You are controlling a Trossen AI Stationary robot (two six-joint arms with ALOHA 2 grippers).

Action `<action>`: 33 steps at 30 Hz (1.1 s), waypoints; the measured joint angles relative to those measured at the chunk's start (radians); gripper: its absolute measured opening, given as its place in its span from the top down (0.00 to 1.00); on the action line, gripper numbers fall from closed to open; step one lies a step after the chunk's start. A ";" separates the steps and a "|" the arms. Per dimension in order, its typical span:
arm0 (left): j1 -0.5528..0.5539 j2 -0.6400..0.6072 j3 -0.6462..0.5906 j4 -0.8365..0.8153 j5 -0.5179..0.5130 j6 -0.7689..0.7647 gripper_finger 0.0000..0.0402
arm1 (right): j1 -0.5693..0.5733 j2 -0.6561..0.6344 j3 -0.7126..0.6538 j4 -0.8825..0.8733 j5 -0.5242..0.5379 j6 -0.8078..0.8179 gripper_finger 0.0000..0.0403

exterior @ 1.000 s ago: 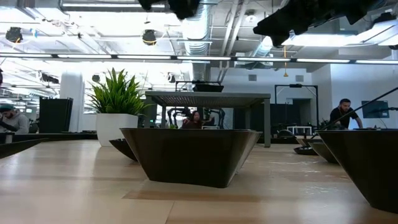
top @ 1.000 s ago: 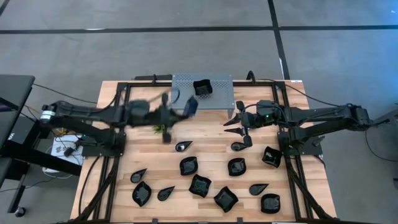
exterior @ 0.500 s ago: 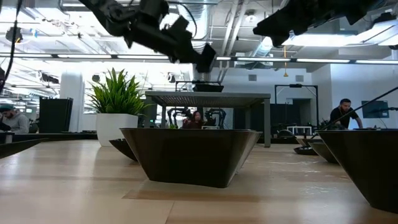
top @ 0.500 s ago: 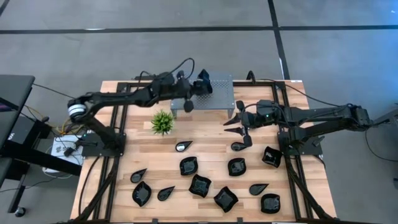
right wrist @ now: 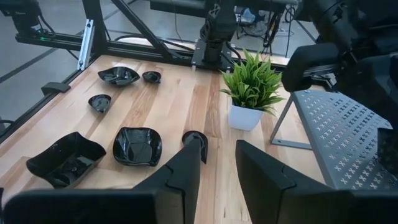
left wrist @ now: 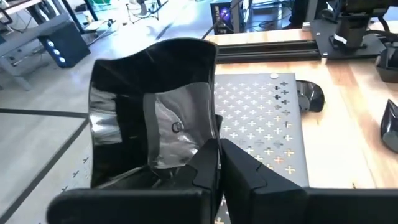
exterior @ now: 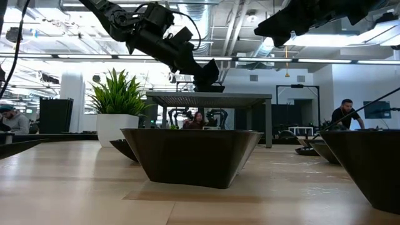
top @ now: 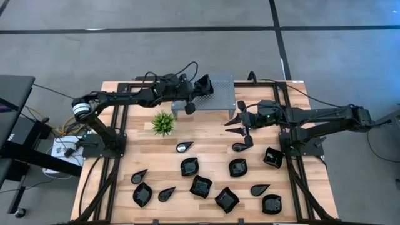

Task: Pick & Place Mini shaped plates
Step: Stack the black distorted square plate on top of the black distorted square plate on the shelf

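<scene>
Reaching from the table's left side toward the far edge, the left arm holds its left gripper (top: 199, 87) over the grey perforated stand (top: 220, 95). Its fingers are clenched on the rim of a squarish black plate (top: 203, 85), which the left wrist view shows tilted up on edge, glossy inside facing the camera (left wrist: 155, 124), above the stand's cross-punched top (left wrist: 267, 134). From table height, the plate (exterior: 206, 74) sits at the tip of the gripper, right at the stand's top surface (exterior: 209, 97); whether it touches the metal cannot be told.

Just left of the stand and nearer the front, a small green plant (top: 163, 122) stands in a white pot on the wooden table (top: 206, 140).

Across the front half of the table lie the other mini plates, all apart from one another: a leaf-shaped one (top: 139, 176) and a squarish one (top: 142, 194) at the left, a teardrop (top: 184, 147) near the middle, then squarish dishes (top: 189, 166), (top: 200, 186), (top: 227, 199) and (top: 237, 167), with more at the right such as (top: 272, 157) and (top: 271, 204).

To the right of the stand, the right gripper (top: 240, 123) hangs above the table, with a small teardrop plate (top: 239, 147) lying just in front of it. Its fingers (right wrist: 186, 171) stand parted with a clear gap and nothing between them. Its wrist camera looks across the wood at the plant (right wrist: 252, 87), the stand (right wrist: 339, 140) and several plates (right wrist: 137, 145) lying flat.
</scene>
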 joint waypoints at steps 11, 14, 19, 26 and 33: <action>-0.003 0.000 0.000 0.001 -0.076 0.004 0.80 | 0.000 0.000 0.000 0.000 0.000 0.000 0.76; -0.015 0.000 0.000 0.002 -0.076 0.004 0.76 | 0.000 0.000 0.000 0.000 0.000 0.000 0.76; -0.095 -0.012 0.000 0.011 -0.078 0.000 0.71 | 0.000 0.000 0.000 0.000 0.000 0.000 0.76; -0.257 -0.085 -0.001 -0.174 -0.074 -0.011 0.71 | 0.002 0.026 0.000 0.002 0.000 0.000 0.76; -0.403 -0.336 -0.001 -0.586 -0.075 -0.197 0.71 | -0.008 0.127 0.000 0.087 0.000 -0.051 0.76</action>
